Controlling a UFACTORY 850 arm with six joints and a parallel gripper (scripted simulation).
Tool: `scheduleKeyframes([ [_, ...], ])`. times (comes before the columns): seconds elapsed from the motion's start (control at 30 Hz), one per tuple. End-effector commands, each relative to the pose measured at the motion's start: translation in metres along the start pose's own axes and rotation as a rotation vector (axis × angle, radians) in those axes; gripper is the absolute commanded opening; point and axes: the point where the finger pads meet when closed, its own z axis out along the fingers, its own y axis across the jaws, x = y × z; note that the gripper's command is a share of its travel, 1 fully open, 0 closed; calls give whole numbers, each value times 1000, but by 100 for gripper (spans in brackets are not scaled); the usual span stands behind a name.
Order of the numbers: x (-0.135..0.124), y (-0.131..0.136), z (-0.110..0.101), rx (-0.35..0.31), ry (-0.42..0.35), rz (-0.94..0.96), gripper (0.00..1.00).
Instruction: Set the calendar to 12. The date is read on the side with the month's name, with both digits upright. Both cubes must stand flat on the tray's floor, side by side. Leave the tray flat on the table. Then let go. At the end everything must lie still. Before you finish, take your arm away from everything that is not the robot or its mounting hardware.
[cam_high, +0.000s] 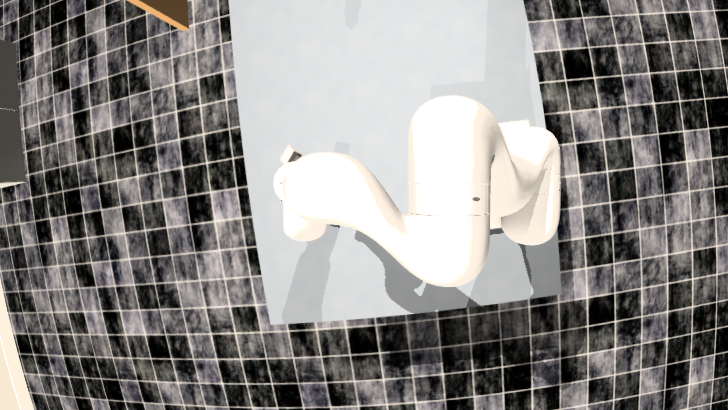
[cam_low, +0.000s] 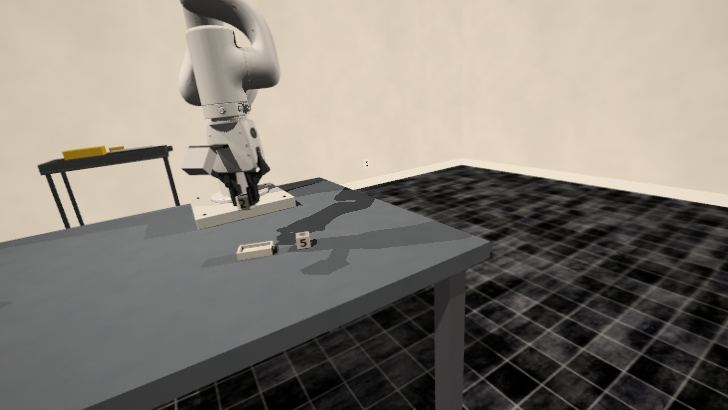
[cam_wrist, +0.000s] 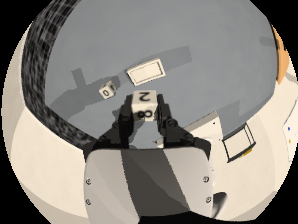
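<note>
Pinched between the fingers of the gripper, a cube marked 2 hangs above the tabletop. The tray looks empty, as far as its small interior shows; the other cube, bearing a 5, stands near it.

The bent arm holds its jaws low, partly closed.
</note>
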Motion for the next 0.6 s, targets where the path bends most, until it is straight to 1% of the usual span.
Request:
scheduleKeyframes([
  [0.0,3,5,0,-12,12,173,27],
  [0.1,5,8,0,-12,12,260,27],
  [0.13,6,11,0,-11,13,332,27],
  [0.17,6,11,0,-11,13,333,27],
  [0.2,7,14,0,-11,13,410,27],
  [0.4,11,23,1,-9,15,656,27],
  [0.47,11,23,1,-9,15,656,27],
  [0.53,14,28,1,-8,16,804,27],
  [0.57,14,29,1,-8,16,825,27],
])
